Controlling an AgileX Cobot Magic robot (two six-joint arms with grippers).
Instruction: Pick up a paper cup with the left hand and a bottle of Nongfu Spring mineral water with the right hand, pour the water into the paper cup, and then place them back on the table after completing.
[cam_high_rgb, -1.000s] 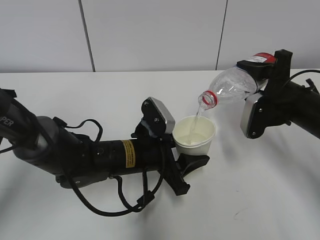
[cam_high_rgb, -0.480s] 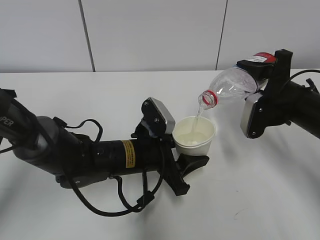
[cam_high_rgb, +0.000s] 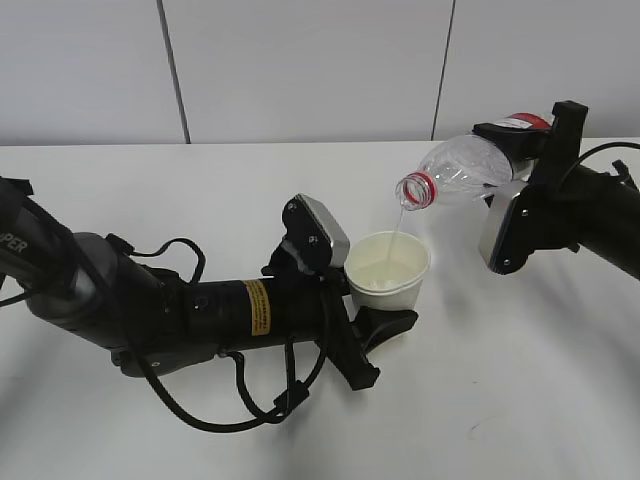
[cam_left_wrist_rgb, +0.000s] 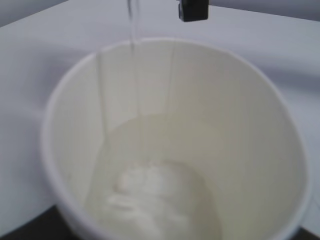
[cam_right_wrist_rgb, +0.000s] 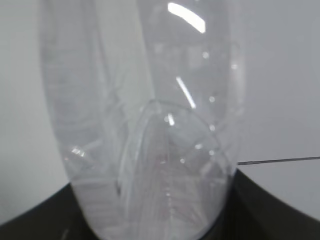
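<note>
My left hand (cam_high_rgb: 372, 308), the black arm with the yellow label, is shut on a white paper cup (cam_high_rgb: 388, 270) and holds it upright just above the table (cam_high_rgb: 200, 190). My right hand (cam_high_rgb: 520, 150) is shut on a clear bottle (cam_high_rgb: 462, 167) with a red label and red neck ring, tilted mouth-down to the left over the cup. A thin stream of water (cam_high_rgb: 399, 222) falls from the mouth into the cup. The left wrist view shows the cup (cam_left_wrist_rgb: 250, 130) holding water (cam_left_wrist_rgb: 160, 190), with the stream (cam_left_wrist_rgb: 132, 30) coming in. The right wrist view is filled by the bottle (cam_right_wrist_rgb: 145, 125).
The white table stretches to a grey panelled wall (cam_high_rgb: 300, 70) at the back. Loose black cables (cam_high_rgb: 240, 400) hang under the left arm near the table's front.
The bottle's mouth has risen a little and the bottle is less steeply tilted. The stream has thinned. The cup and left arm have not moved.
</note>
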